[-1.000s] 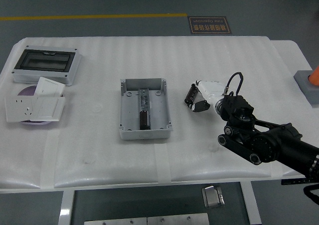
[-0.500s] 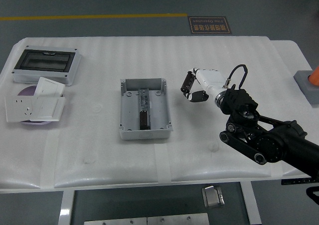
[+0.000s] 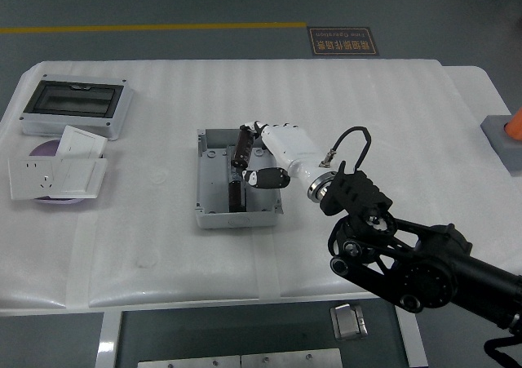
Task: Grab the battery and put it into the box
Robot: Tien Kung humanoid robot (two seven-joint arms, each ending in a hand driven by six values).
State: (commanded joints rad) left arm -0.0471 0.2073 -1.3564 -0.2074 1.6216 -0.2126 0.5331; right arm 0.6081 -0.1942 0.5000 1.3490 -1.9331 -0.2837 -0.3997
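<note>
A grey open box [image 3: 210,185] sits mid-table with a dark battery [image 3: 235,197] lying inside it near the front. My right hand [image 3: 259,157], white with black fingertips, hangs over the box's right half, fingers curled around a second dark cylindrical battery [image 3: 242,144] that is held upright-tilted above the box's middle. The black right arm [image 3: 391,246] reaches in from the lower right. The left arm does not show.
A grey enclosure with a dark window [image 3: 72,105] stands at the far left. In front of it lie white socket plates [image 3: 57,172] over a purple disc. A grey block [image 3: 507,139] with an orange object sits at the right edge.
My right hand has carried the battery leftward, from the bare table right of the box to above the box's interior. The arm swung left with it.
</note>
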